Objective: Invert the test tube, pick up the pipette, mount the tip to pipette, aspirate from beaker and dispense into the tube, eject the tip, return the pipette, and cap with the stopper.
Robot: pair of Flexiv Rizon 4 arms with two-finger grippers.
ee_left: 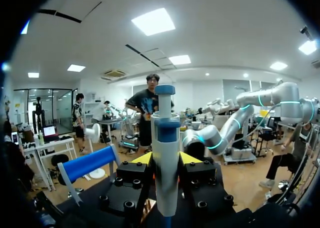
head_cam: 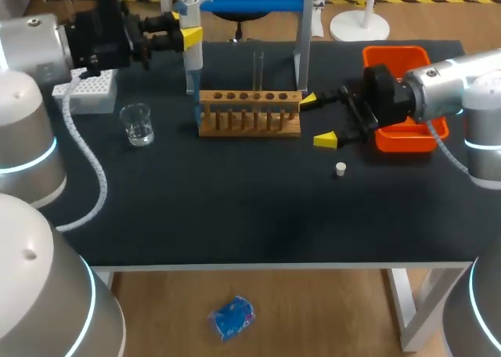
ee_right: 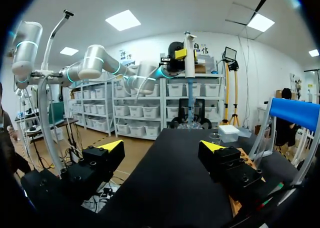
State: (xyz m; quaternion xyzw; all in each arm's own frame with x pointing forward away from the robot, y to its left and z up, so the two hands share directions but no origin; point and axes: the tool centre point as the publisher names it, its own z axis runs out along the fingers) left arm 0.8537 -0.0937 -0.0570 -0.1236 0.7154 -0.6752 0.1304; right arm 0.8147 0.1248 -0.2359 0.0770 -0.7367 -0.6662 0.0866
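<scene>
Pipette (head_cam: 192, 59) is being held upright behind the left end of the wooden rack (head_cam: 249, 114), clamped at its white body between the fingers of the left gripper (head_cam: 191, 37); it is being judged light, stiff and smooth, best gripped on the thick body below the plunger; on the table (head_cam: 235, 208), the orange tray (head_cam: 391, 59) is lying at the right; the tip box (head_cam: 88, 91) is sitting under the left arm; the right gripper (head_cam: 316, 120) is hanging empty with its fingers spread apart, just beside the rack's right end; the fragile glass beaker (head_cam: 138, 125) is standing left of the rack; the thin test tube (head_cam: 257, 71) is standing in the rack; the small stopper (head_cam: 340, 168) is lying near the right gripper.
</scene>
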